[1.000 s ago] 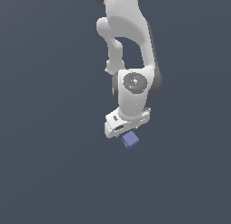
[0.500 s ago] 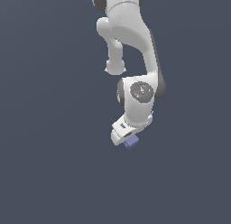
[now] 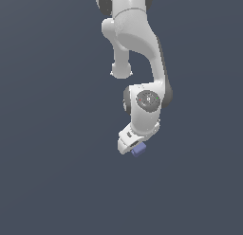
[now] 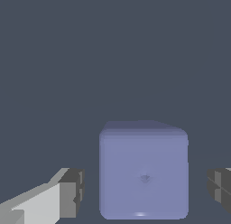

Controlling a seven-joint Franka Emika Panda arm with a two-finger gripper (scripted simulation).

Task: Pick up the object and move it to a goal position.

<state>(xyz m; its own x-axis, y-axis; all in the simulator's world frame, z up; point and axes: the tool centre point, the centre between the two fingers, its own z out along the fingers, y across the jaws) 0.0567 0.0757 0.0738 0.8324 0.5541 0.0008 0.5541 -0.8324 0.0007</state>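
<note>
The object, a small periwinkle cube, lies on the dark grey surface just below the white arm's hand. In the wrist view the cube fills the space between my two fingers. My gripper is down at the cube and open. The grey pads stand on either side of the cube with a narrow gap on each side, so neither touches it. In the wrist view the gripper straddles the cube.
A plain dark grey surface fills both views. The white arm comes down from the top of the exterior view. No goal marker shows.
The hand has turned and come down over the cube. The cube has stayed in place.
</note>
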